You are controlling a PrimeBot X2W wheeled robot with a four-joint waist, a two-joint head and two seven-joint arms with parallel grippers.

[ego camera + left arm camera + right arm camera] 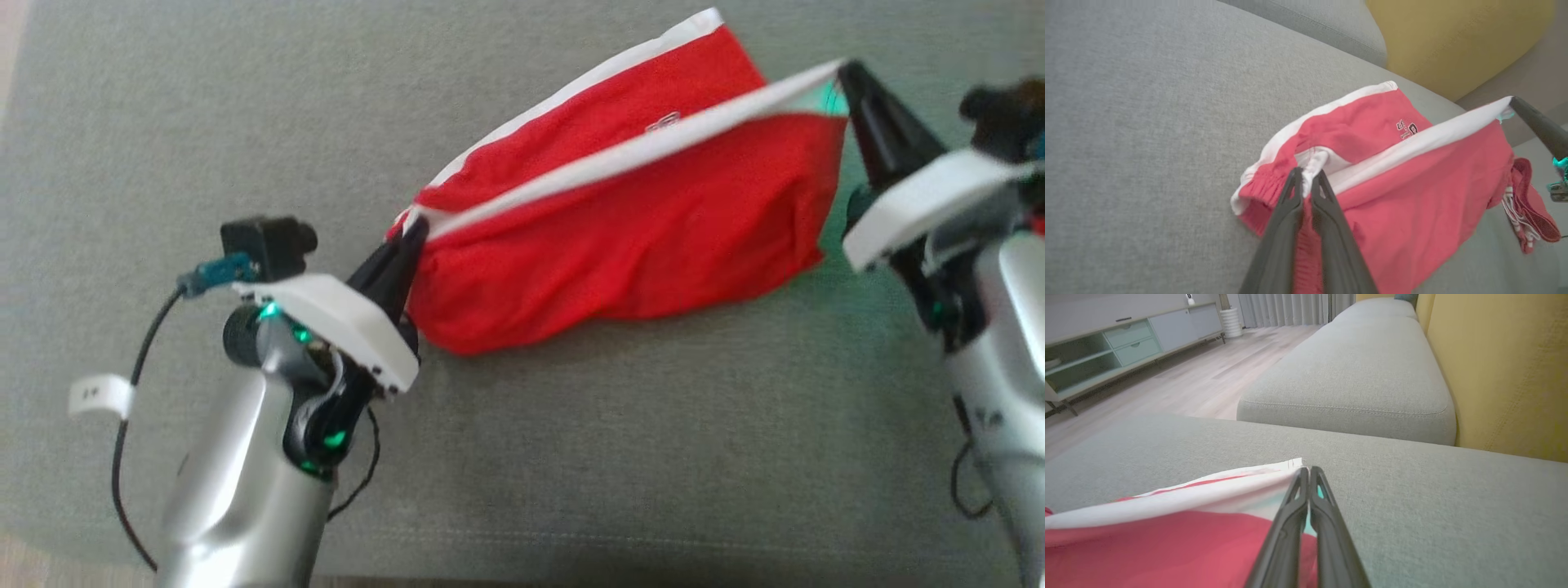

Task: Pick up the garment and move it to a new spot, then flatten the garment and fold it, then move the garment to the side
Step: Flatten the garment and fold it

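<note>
Both pinches look thin: my left gripper (411, 237) is clamped on the waistband corner and my right gripper (846, 75) on the white hem of the red garment (645, 237), strung between them over the grey cushion (163, 122), so pulling wider could slip a corner free

Garment (620, 237): soft matt red cloth with white cloth trim. Seat cushion (571, 457): grey woven fabric, matt, finely rough. Left gripper (1306, 173) fingers (1284, 228): dark matt plastic. Forearm (237, 474), lower left of the frame: smooth, silver, semi-gloss.
</note>
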